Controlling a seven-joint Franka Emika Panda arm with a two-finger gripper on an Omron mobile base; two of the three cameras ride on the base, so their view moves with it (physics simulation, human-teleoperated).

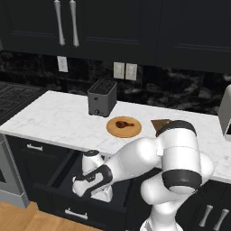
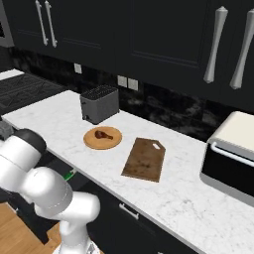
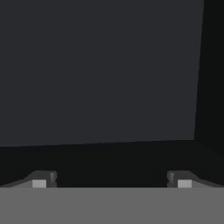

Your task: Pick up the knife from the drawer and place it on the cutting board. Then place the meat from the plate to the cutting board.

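The black drawer (image 1: 54, 198) stands pulled out below the counter, and my hand (image 1: 93, 179) reaches down into it. My gripper (image 3: 111, 181) is open, with only the drawer's dark floor and wall between its fingertips (image 3: 41, 181). A sliver of the knife's green handle (image 2: 69, 174) shows under the counter edge, beside my arm. On the counter the round tan plate (image 2: 115, 141) carries the dark reddish meat (image 2: 102, 133). To its right lies the brown cutting board (image 2: 144, 159), bare. In the left base view my arm covers most of the cutting board (image 1: 160, 122), next to the plate (image 1: 133, 131) and the meat (image 1: 124, 124).
A dark toaster (image 1: 102, 97) stands behind the plate near the wall. At the right end of the counter sits a boxy appliance (image 2: 233, 154) with a pale top. Black upper cabinets hang overhead, and a stove (image 1: 13, 97) adjoins the counter's left end.
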